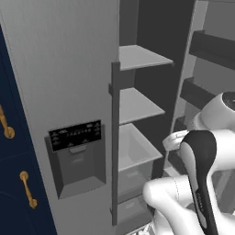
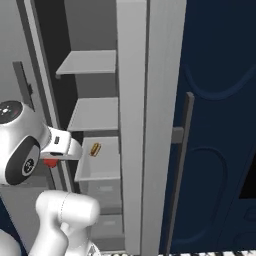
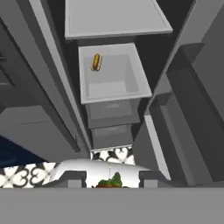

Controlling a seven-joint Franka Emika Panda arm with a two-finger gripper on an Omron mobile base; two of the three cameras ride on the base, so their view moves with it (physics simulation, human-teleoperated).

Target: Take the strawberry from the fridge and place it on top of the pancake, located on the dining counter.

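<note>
We face the fridge, its right door swung wide and its grey inner shelves and open bin exposed; the left door with the dark dispenser panel is shut. Navy cabinets with gold handles flank it. In the bin lies a small yellow-orange item, possibly a hot dog; it is not our target.

The arm is folded in front of the open compartment. In the right base view the wrist points toward the interior, with a red patch showing just under it. In the hand view, the strawberry, red with green leaves, sits between the two dark tips of the claw at the bottom edge. We judge that the claw is pinching the strawberry, jaws partly closed around it, clear of the shelves.

Step in hand, by our judgement: the berry is picked, and the carry phase is about to start. The placing is not yet done.

The next move calls for drawing the hand straight out past the door edge and the door's shelf racks without clipping them, keeping the grip firm on so small a fruit, then driving the base to the table with the pancake.
</note>
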